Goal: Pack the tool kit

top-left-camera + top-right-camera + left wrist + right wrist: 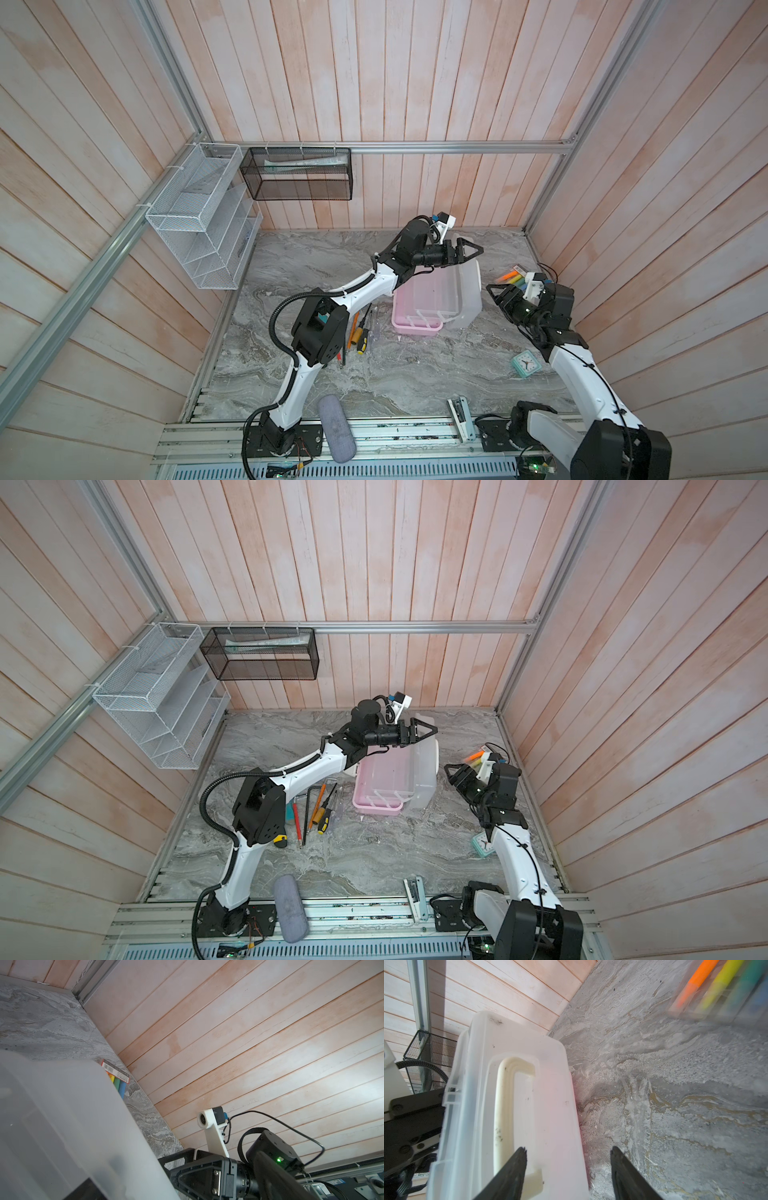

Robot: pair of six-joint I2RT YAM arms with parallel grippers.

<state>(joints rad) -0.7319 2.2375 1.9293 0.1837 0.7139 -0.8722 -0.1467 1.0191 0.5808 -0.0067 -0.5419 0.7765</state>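
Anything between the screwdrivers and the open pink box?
Nothing on the table lies between the screwdrivers and the pink box; that strip is bare. The lid stands raised on the box's side away from them. Only the left arm crosses above the gap.

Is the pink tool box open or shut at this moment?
Open. The frosted lid stands raised at one side of the pink box, whose inside shows in both top views.
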